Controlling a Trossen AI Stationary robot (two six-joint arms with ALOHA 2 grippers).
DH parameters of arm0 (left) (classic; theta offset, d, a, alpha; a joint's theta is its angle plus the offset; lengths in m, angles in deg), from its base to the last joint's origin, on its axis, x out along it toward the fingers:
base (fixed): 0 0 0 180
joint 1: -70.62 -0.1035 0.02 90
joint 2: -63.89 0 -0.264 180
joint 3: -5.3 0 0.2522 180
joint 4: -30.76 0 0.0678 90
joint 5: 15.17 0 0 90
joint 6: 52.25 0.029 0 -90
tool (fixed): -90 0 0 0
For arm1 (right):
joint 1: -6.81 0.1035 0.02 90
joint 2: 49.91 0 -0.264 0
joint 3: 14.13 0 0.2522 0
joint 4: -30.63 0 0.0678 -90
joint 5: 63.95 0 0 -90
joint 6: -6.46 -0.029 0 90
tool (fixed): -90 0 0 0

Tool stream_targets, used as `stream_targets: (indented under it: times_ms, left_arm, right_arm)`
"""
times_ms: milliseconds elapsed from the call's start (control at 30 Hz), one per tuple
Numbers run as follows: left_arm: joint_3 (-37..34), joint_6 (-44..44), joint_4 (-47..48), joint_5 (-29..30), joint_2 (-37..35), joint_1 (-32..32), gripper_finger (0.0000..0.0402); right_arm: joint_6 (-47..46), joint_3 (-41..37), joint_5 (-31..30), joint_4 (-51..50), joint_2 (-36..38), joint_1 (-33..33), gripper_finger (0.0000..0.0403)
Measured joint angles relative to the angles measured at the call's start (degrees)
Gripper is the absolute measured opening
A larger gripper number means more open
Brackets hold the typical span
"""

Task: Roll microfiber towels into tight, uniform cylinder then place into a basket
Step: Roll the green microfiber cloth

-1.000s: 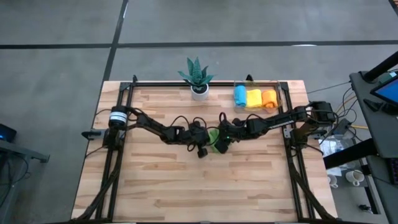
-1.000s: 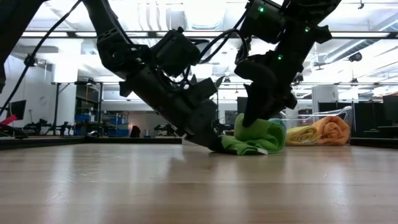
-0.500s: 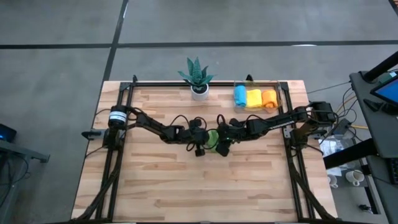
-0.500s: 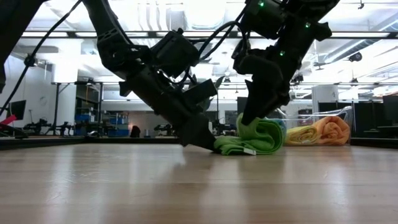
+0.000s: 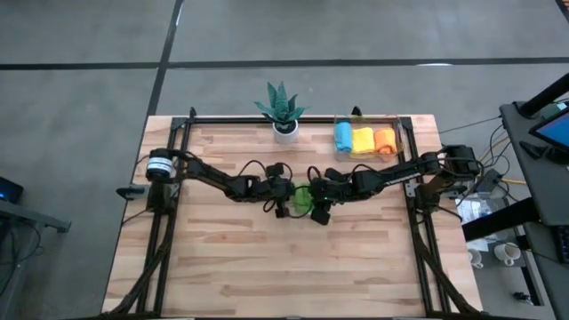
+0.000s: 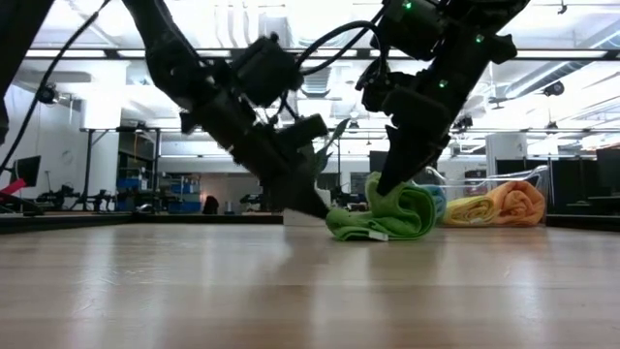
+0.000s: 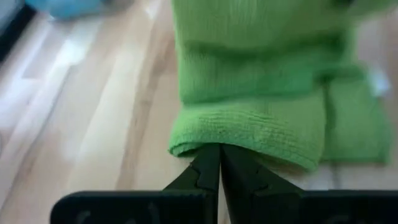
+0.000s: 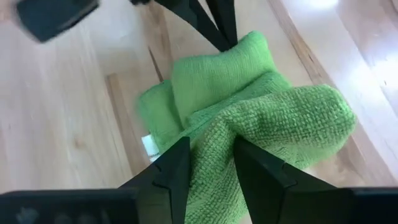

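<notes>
- High view puts the green towel at the middle of the table, caught between the two arms; the left gripper meets it from one side and the right gripper from the other.
- Left gripper, seen in its own wrist view, has its fingers pressed together with their tips at the folded hem of the green towel, touching it; nothing shows between them, so it reads as pushing or pinning rather than gripping.
- Right gripper pinches a thick fold of the same towel between its two fingers, which stand a little apart with cloth bunched between them.
- Towel is soft, light and limp: it will sag and unroll wherever it is not held, and its looped pile probably grips the fingers well, so slipping looks unlikely.
- Best hold is likely across the full thickness of the roll near its middle, with the loose hem tucked under.
- It looks bright green and fuzzy, half rolled, a fat hump at one end and flat layers with a small white tag at the other.
- Basket, at the table's far right corner, well apart, holds a blue roll, a yellow roll and an orange roll side by side.
</notes>
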Motion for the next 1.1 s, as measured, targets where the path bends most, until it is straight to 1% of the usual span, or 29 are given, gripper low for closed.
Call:
stream_targets:
  times_ms: [67, 267, 367, 533, 667, 800, 867, 900, 1100]
  left_arm:
    - [-0.1, -1.8, -0.4, -0.4, -1.5, 0.2, 0.0000]
    - [-0.4, -5.6, 4.8, -1.0, -4.7, 0.5, 0.0000]
    - [-0.5, -6.7, 5.7, -1.1, -6.0, 0.5, 0.0000]
    - [-1.7, -7.4, 7.0, -0.9, -8.0, 0.6, 0.0000]
    - [-3.1, -7.3, 3.7, 2.7, -10.9, 0.6, 0.0000]
    - [-6.0, -1.0, -9.8, 2.9, -11.7, 0.5, 0.0000]
    - [-7.2, 1.8, -18.3, 0.8, -11.0, 0.0, 0.0000]
    - [-7.6, 2.4, -21.2, -0.9, -10.5, -0.3, 0.0000]
    - [-6.6, 2.1, -26.7, -13.7, -5.4, -3.2, 0.0000]
  right_arm:
    - [0.0, 0.0, 0.0, 0.3, 0.0, 0.0, 0.0118]
    - [-0.2, 0.0, 0.1, 0.9, 0.0, 0.0, 0.0118]
    - [-0.3, 0.0, 0.9, 1.0, 0.0, 0.0, 0.0119]
    - [-2.2, 0.0, 1.1, 1.2, 0.0, 0.0, 0.0136]
    - [-2.3, 0.0, 1.5, 1.4, 0.0, 0.0, 0.0165]
    - [-1.4, 0.0, 2.8, 1.9, 0.0, 0.0, 0.0195]
    - [-0.3, 0.0, 2.8, 1.9, 0.0, 0.1, 0.0207]
    - [0.0, 0.0, 2.8, 1.9, 0.0, 0.1, 0.0211]
    - [1.8, 0.0, 3.0, 2.1, 0.0, 0.1, 0.0223]
